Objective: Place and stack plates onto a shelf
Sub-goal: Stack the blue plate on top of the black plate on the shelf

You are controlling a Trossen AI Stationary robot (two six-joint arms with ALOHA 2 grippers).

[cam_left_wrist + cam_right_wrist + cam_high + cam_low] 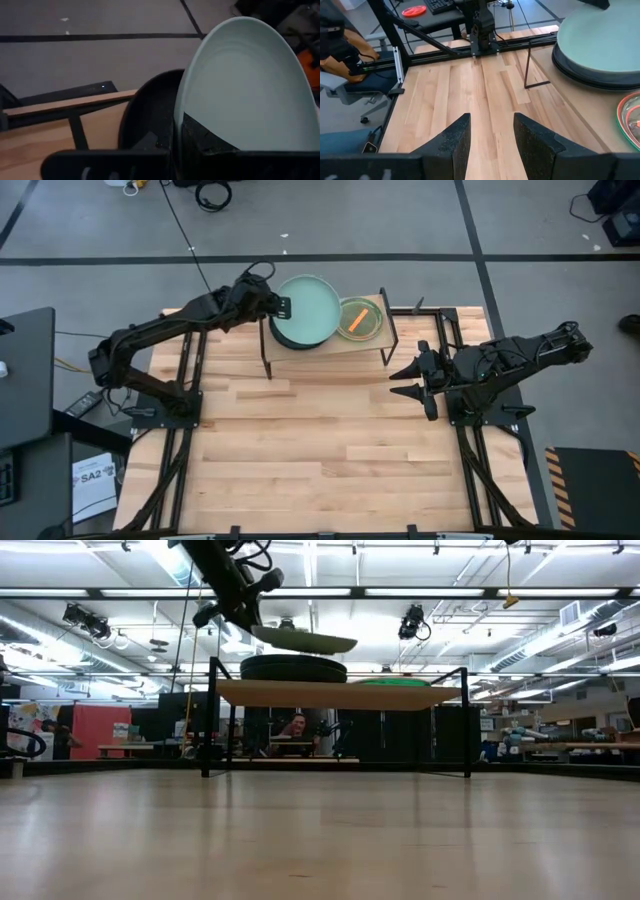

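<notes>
The left gripper (286,307) is clamped on the rim of the pale mint green plate (307,309), one dark finger (202,137) lying across the inside of the plate near its edge. From table height, that plate (303,639) hangs tilted in the air just above the stack of dark plates (293,668), not resting on it. Seen from above, it covers most of the dark stack (279,333), which shows only as a dark crescent along the near edge.

The dark stack sits on the left half of the shelf (366,344), a small light-wood board on thin black legs at the far side of the table (320,450). On the right half of the shelf lies a smaller pile of see-through plates (361,317), green at the rim with orange showing in the middle; how many are in the pile I cannot tell.

The left arm (160,335) stretches in from the table's left edge toward the shelf.

The right gripper (411,378) waits above the bare boards just right of the shelf, fingers (452,140) spread apart with nothing between them.

Far behind the shelf, a person (296,728) sits at a desk in the room.
</notes>
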